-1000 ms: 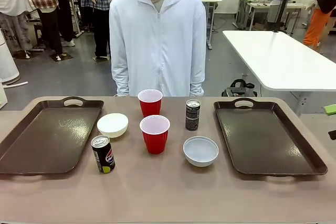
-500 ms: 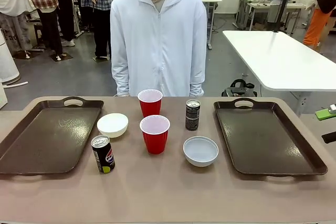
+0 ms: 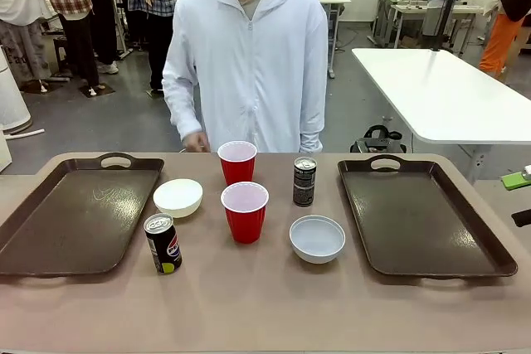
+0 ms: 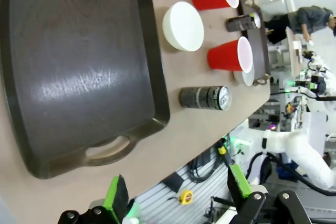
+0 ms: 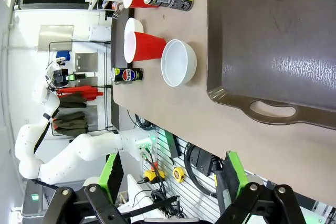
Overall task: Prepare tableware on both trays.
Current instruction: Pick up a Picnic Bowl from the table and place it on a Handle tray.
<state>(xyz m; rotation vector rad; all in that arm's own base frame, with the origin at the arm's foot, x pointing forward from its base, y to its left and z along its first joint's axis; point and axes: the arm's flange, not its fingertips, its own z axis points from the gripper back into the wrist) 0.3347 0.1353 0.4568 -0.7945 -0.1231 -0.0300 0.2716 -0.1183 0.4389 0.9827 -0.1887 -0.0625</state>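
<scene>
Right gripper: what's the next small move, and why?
Probably swing the open right gripper toward the white bowl: it is the piece nearest the right tray, which holds nothing yet.

Bright, even overhead room light. The cups [image 3: 245, 213] and bowls [image 3: 317, 238] cast only faint, soft shadows on the table [image 3: 265, 308]. White glare streaks the left tray [image 4: 79, 82] and right tray [image 5: 283, 35]. Both wrist views bend strongly at their edges.
</scene>
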